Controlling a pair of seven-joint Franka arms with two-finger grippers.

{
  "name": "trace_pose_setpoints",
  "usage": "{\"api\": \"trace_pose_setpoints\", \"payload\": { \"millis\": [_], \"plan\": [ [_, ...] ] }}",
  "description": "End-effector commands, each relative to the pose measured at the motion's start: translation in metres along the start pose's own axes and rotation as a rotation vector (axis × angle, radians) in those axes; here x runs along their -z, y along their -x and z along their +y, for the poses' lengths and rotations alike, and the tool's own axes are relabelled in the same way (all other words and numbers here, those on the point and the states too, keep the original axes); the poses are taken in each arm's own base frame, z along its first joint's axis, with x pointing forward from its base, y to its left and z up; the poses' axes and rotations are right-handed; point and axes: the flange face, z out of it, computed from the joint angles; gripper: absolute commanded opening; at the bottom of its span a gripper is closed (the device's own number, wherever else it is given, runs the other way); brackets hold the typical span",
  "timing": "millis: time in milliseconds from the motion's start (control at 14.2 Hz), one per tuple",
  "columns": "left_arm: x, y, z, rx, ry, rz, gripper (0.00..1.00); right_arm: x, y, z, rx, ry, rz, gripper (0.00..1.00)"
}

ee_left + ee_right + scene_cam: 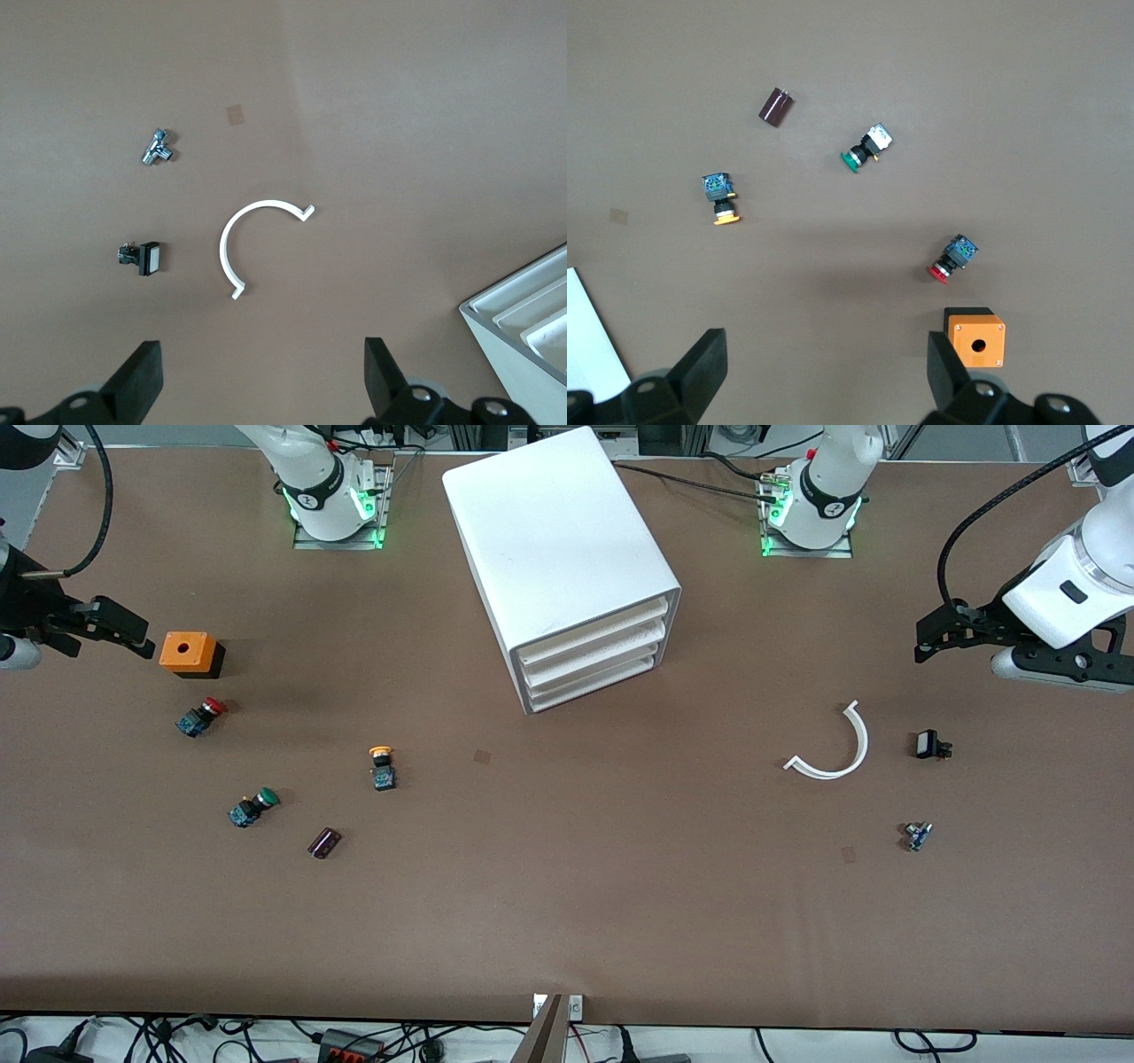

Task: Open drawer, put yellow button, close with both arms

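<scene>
Drawer (pixel 592 631): top of three in the white cabinet (pixel 554 531), pushed in flush.
Yellow button (pixel 382 767): lying on the table (pixel 567 903), toward the right arm's end, nearer the front camera than the cabinet, between the red button (pixel 201 716) and green button (pixel 253 807) side and the cabinet.
Right hand (pixel 146 640): fingers spread wide, holding nothing, up beside the orange box (pixel 189 653).
Left hand (pixel 926 640): fingers wide, holding nothing, over the white arc (pixel 835 746).

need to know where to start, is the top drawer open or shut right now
Shut. The drawer sits flush with the two below it in the cabinet, and the yellow button lies out on the table.
</scene>
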Motion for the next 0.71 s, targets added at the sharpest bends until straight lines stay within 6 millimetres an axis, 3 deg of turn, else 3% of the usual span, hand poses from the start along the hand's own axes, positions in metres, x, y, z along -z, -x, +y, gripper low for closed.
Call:
{"api": "trace_pose_setpoints", "payload": {
  "millis": [0,636],
  "plan": [
    [0.004,0.0,-0.003,-0.005,-0.002,0.001,1.0,0.004,0.007,-0.002,0.002,0.006,0.015,1.0],
    [-0.002,0.004,0.001,-0.014,0.005,-0.046,1.0,0.004,0.012,0.013,-0.026,0.001,-0.011,1.0]
  ]
}}
